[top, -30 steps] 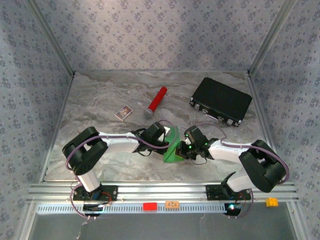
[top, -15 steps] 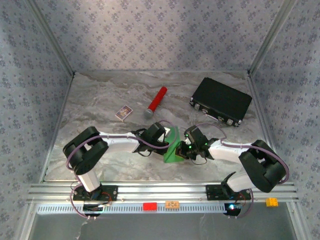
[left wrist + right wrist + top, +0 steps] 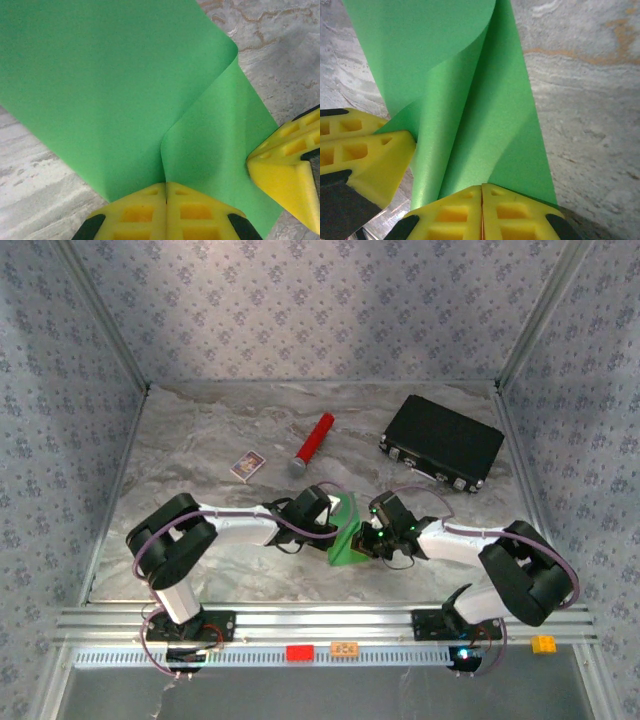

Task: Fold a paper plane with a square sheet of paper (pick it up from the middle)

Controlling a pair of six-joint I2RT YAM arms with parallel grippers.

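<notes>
The marble-patterned table [image 3: 200, 440] carries everything, and the black case [image 3: 441, 441] lies closed toward its far right corner. The left arm [image 3: 230, 525] stretches low across the tabletop, well to the left of the black case and nearer the camera. The right arm [image 3: 470, 545] reaches leftward in front of the black case, on its near side.

The square sheet of paper [image 3: 344, 535] is bright green and sits near-left of the black case, between the two wrists. It is doubled over on itself in a soft, rounded bend rather than a flat crease. In the left wrist view [image 3: 100, 90] one layer curls over the other, and in the right wrist view [image 3: 485, 100] the layers rise in a loose roll above the marble.

The red cylinder [image 3: 313, 443] lies tilted to the left of the black case, well apart from it. The left gripper [image 3: 166, 187] has its yellow fingers pressed together on the near edge of the sheet, where the bend runs into their seam. The right gripper [image 3: 481, 189] is likewise clamped on the sheet, its fingers meeting on the green edge. Each wrist view also catches a yellow finger of the other gripper touching the paper at the side. The small printed card [image 3: 247, 465] lies furthest left of the black case, beyond the cylinder
</notes>
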